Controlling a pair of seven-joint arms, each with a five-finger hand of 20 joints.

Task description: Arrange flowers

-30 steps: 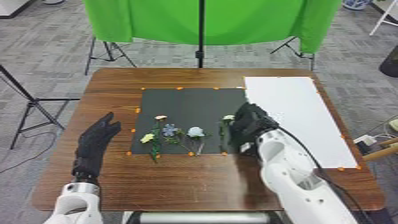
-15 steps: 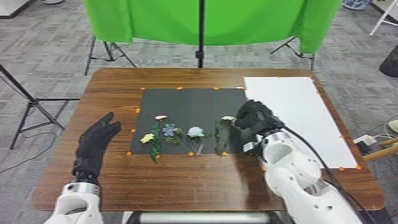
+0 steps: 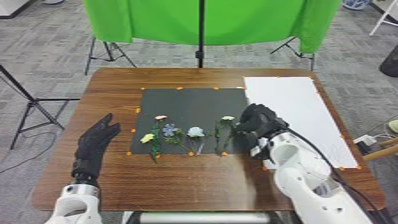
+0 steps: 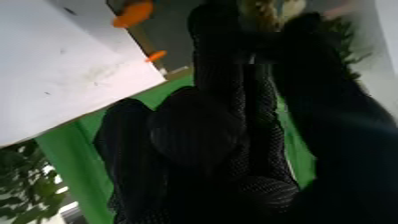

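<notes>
My right hand (image 3: 256, 122) is over the seam where the black sheet (image 3: 191, 102) meets the white paper, just right of a cream flower (image 3: 227, 118) with a long green stem. In the right wrist view the hand (image 4: 191, 135) has its thumb apart from the relaxed fingers, and blurred blossoms (image 4: 291, 9) appear beyond the gap. On the lower left of the sheet lie a pink flower (image 3: 161, 118), a yellow one (image 3: 147, 137), a blue one (image 3: 170, 129) and a pale blue one (image 3: 195, 132). My left hand (image 3: 93, 142) is open with straight fingers, left of the sheet.
White paper (image 3: 289, 105) adjoins the black sheet on the right. Orange markers (image 3: 179, 88) line the edges of both. The brown table (image 3: 178, 185) extends around them, with a green cloth (image 3: 142, 22) and a stand behind its far edge.
My right hand has shifted to the right, away from the cream flower, uncovering more of its stem. The flowers and my left hand have kept their places.
</notes>
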